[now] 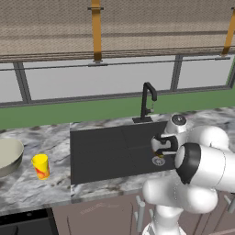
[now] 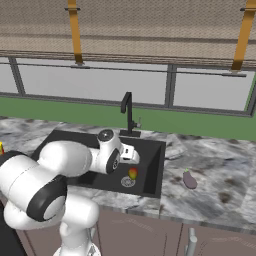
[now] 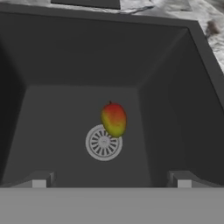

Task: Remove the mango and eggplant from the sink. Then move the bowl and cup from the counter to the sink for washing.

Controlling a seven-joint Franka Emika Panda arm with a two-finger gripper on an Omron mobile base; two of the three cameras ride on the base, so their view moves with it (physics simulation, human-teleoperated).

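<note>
Fingers (image 3: 111, 181) spread apart, hovering over the sink (image 3: 65, 57) with the mango (image 3: 113, 119) mid-frame beside the drain (image 3: 103, 142), so I'd drop straight down, centre on the fruit, then squeeze gently.

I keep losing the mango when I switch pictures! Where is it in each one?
Left base view: the mango peeks out low at right of centre, just under the robot's hand, mostly hidden.
Right base view: the mango sits at centre, on the sink floor.
Hand view: the mango is in the middle.
Shared landmark: the round metal drain, touching the mango each time.
</note>
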